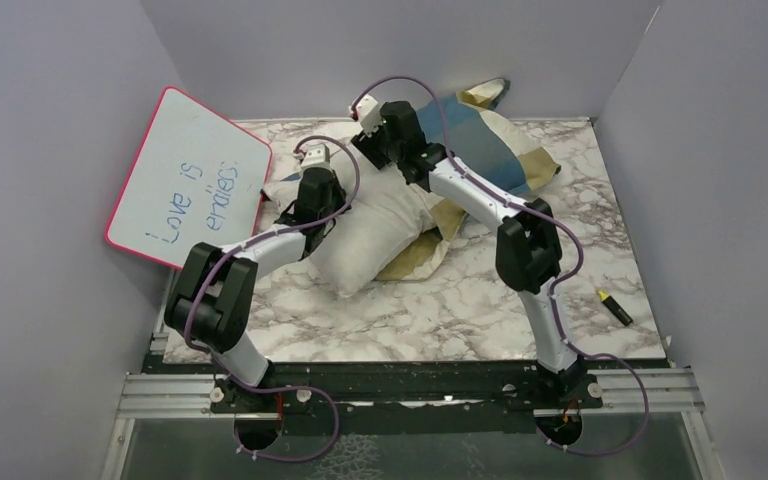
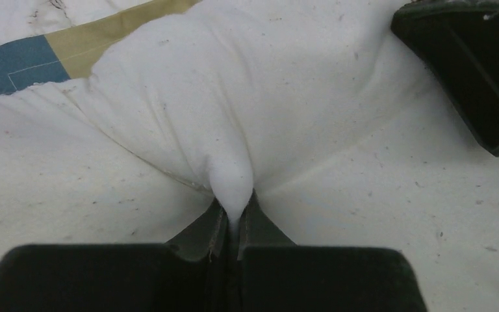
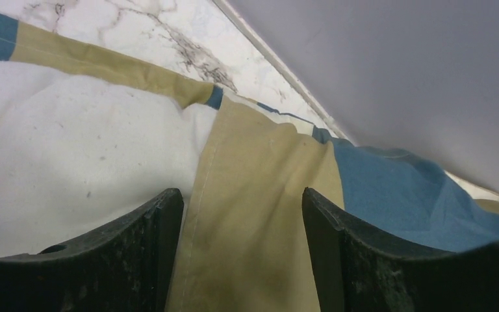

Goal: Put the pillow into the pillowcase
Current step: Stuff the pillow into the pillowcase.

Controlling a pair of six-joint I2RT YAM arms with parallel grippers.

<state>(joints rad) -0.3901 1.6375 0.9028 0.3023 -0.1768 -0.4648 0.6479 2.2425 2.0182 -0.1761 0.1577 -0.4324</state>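
The white pillow (image 1: 375, 235) lies mid-table, its far end tucked into the blue, tan and cream pillowcase (image 1: 490, 150). My left gripper (image 1: 305, 205) is at the pillow's left side. In the left wrist view this gripper (image 2: 234, 218) is shut on a pinched fold of the pillow (image 2: 247, 97), and a strip of pillowcase (image 2: 26, 65) shows at top left. My right gripper (image 1: 380, 135) is over the case's mouth. In the right wrist view it (image 3: 242, 208) stands open astride the tan hem of the pillowcase (image 3: 253, 195), with the pillow (image 3: 71, 156) on the left.
A pink-rimmed whiteboard (image 1: 188, 175) leans at the table's left edge. A yellow marker (image 1: 615, 307) lies at the near right. Grey walls (image 1: 380, 50) close the back and both sides. A black part of the other arm (image 2: 474, 71) sits at the top right of the left wrist view.
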